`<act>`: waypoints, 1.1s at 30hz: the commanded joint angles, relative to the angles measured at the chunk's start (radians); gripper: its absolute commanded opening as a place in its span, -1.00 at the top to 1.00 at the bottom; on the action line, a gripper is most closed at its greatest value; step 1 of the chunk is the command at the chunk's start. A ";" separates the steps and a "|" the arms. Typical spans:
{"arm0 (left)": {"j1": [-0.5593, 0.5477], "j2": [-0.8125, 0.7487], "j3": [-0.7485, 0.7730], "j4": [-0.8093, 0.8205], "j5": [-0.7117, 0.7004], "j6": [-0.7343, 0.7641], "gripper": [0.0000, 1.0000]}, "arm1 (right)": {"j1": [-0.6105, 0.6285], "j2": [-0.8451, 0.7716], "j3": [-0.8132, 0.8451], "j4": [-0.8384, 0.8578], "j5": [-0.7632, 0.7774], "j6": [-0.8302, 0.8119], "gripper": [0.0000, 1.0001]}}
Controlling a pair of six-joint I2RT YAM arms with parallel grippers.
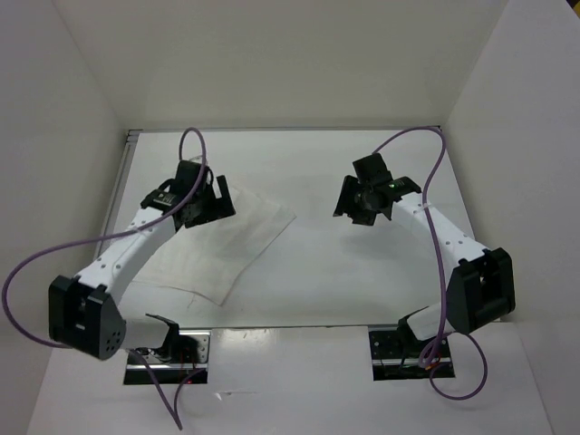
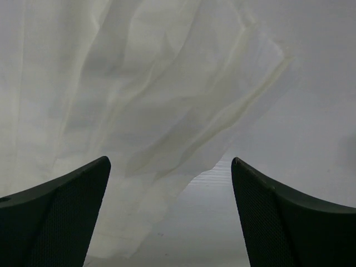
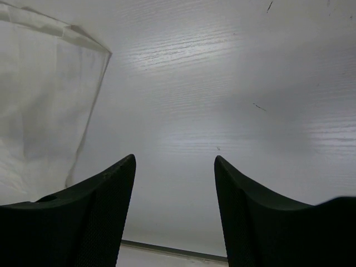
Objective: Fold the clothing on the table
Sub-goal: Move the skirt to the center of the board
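Observation:
The clothing (image 1: 237, 237) is a thin white cloth lying flat and creased on the left half of the table (image 1: 344, 281). My left gripper (image 1: 210, 203) hovers over its far left part, open, with nothing between the fingers. From the left wrist, the clothing (image 2: 139, 100) fills the upper left and its edge runs down between the jaws. My right gripper (image 1: 361, 205) is open above bare table, to the right of the cloth. The right wrist shows a corner of the clothing (image 3: 44, 105) at the left, apart from the gripper (image 3: 174, 161).
White walls (image 1: 72, 118) close in the table on the left, back and right. A thin metal strip (image 1: 281, 130) marks the far edge. Purple cables (image 1: 36, 263) loop off both arms. The arm bases (image 1: 168, 349) sit at the near edge.

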 commanded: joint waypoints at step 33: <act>-0.136 0.701 0.683 0.032 0.658 0.240 1.00 | 0.006 -0.041 0.017 0.030 0.020 0.026 -0.25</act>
